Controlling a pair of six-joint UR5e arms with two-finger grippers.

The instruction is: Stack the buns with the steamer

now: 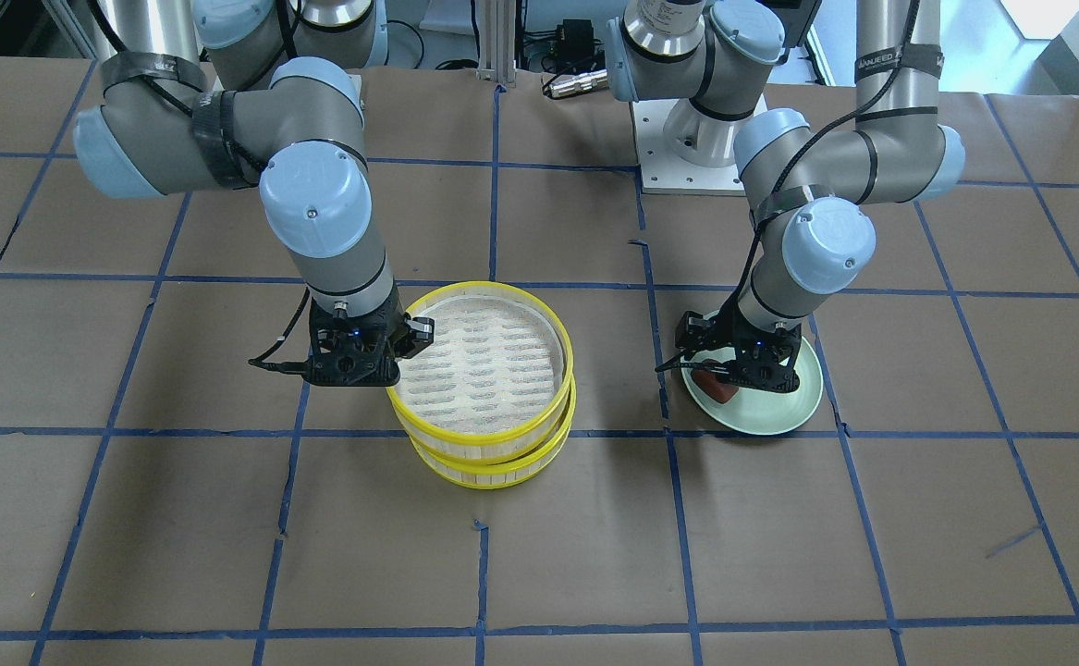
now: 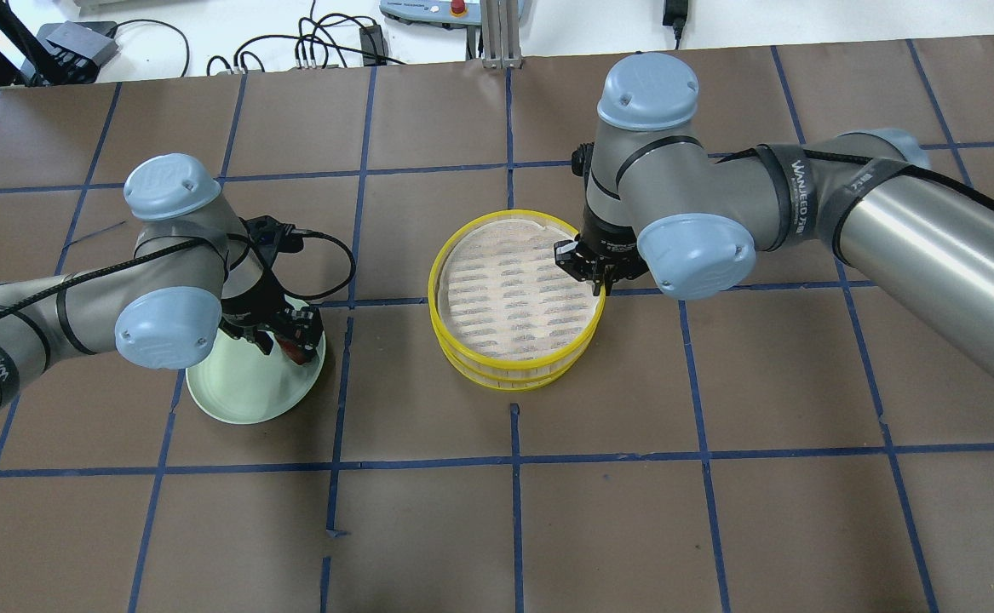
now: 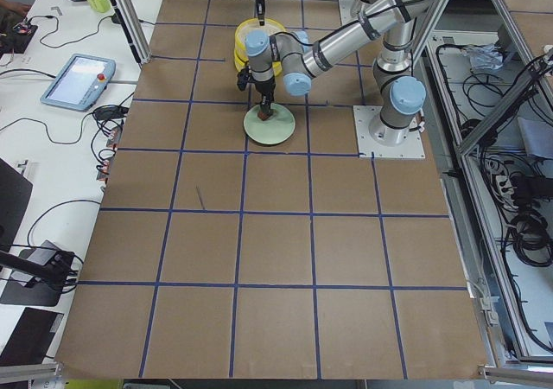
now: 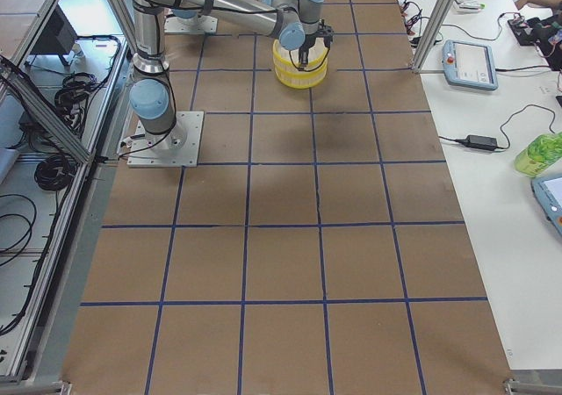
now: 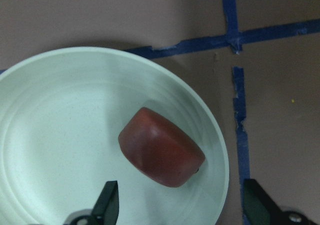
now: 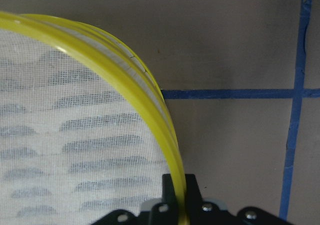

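Observation:
Two yellow-rimmed steamer trays are stacked in the middle of the table, the upper tray (image 1: 495, 289) slightly offset on the lower tray (image 1: 502, 474). My right gripper (image 1: 402, 350) is shut on the upper tray's rim (image 6: 150, 92), one finger inside and one outside. The upper tray's mesh floor (image 2: 509, 294) is bare. The reddish-brown bun (image 5: 162, 152) lies on the pale green plate (image 5: 50, 125). My left gripper (image 5: 178, 187) is open just above it, fingers either side of the bun (image 1: 717, 388). The white bun is hidden.
The plate (image 2: 241, 392) sits one grid square from the steamer stack (image 2: 514, 215). Brown paper with blue tape lines covers the table. The arm base plate (image 1: 682, 148) stands at the robot's side. Cables and a tablet (image 3: 78, 79) lie beyond the table's edge.

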